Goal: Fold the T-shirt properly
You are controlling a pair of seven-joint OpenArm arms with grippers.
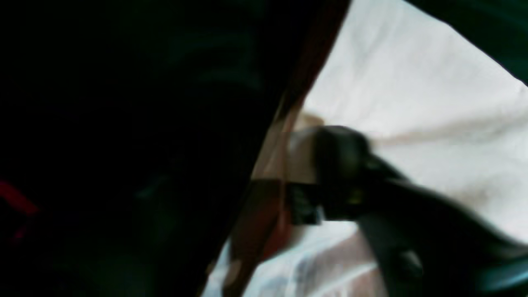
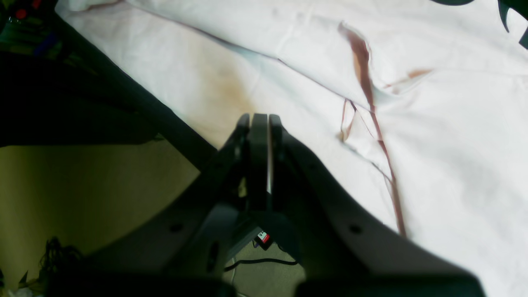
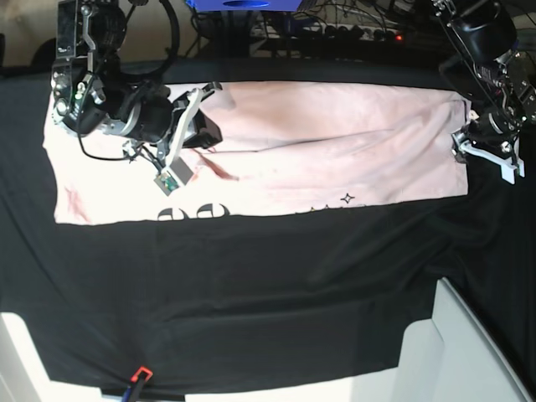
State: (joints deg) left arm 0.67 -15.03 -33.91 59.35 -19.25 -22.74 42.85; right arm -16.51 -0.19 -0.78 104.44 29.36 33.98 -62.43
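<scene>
The T-shirt [image 3: 318, 159] lies flat as a long band along the far part of the black-covered worktop [image 3: 268, 293]. Its long axis runs side to side, from near the worktop's left edge to near its right edge, and the black lettering shows along its near edge towards the left.

Each arm sits at one end of that band. The left gripper [image 3: 486, 155] is at the band's right end, just at the short edge of the cloth near the worktop's right edge. The right gripper [image 2: 260, 123] is over the left part, close to the far long edge. So the cloth stretches away from each gripper towards the other, and a fold across the long axis would probably start from one of these ends.

In the right wrist view the right gripper's jaws are pressed together with nothing between them, the tips hovering at or just above the pale cloth. The left wrist view is dark and blurred: one dark finger [image 1: 342, 165] lies against the cloth edge, but that gripper is still gaping, not pinching fabric.
</scene>
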